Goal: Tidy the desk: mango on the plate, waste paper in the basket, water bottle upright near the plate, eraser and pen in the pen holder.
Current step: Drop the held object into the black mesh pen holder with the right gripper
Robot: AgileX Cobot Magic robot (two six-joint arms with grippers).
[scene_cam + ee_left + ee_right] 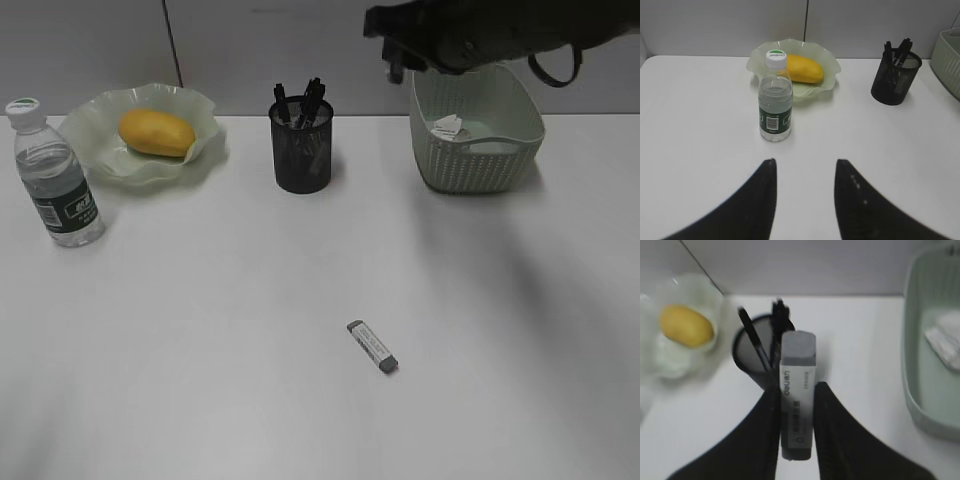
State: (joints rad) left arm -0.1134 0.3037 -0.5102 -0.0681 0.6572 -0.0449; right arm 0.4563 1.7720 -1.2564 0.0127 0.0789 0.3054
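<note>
- Right gripper [796,405] grasps an eraser [798,395] to the right of the pen holder [301,145]; desk [200,330] before the holder lies open.
- Left gripper [805,175] released; right arm blurred near the basket [476,130].

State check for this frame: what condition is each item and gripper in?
Mango: lying on plate.
Water bottle: upright, capped, beside plate.
Waste paper: inside basket.
Pen holder: upright, pens inside.
Held eraser: clamped in right gripper.
Loose eraser: flat on desk.
Left gripper: open, empty.
</note>
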